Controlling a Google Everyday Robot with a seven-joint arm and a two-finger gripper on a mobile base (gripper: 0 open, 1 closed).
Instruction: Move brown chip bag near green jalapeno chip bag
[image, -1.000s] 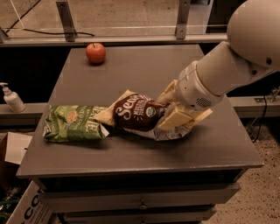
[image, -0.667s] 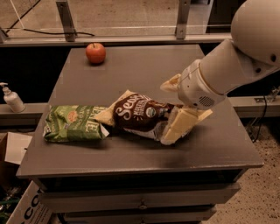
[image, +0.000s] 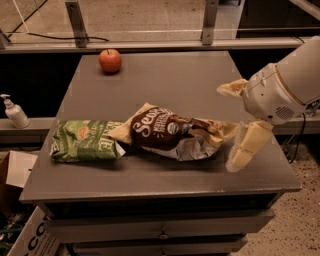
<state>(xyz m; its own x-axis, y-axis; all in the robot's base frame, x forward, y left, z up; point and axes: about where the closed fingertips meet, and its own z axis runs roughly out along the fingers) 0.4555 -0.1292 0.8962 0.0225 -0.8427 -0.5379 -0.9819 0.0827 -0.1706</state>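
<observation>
The brown chip bag lies crinkled on the grey table, its dark centre with white script facing up. Its left end touches the right end of the green jalapeno chip bag, which lies flat near the table's left front. My gripper is to the right of the brown bag, open and empty, one pale finger up at the back and the other low near the table's right front. It is clear of the bag.
A red apple sits at the table's back left. A white pump bottle stands on a ledge left of the table. A cardboard box is on the floor at lower left. Drawers are below the tabletop.
My gripper has opened, let go of the brown bag's right end and pulled back to the right. The brown bag now rests on the table beside the green bag.
</observation>
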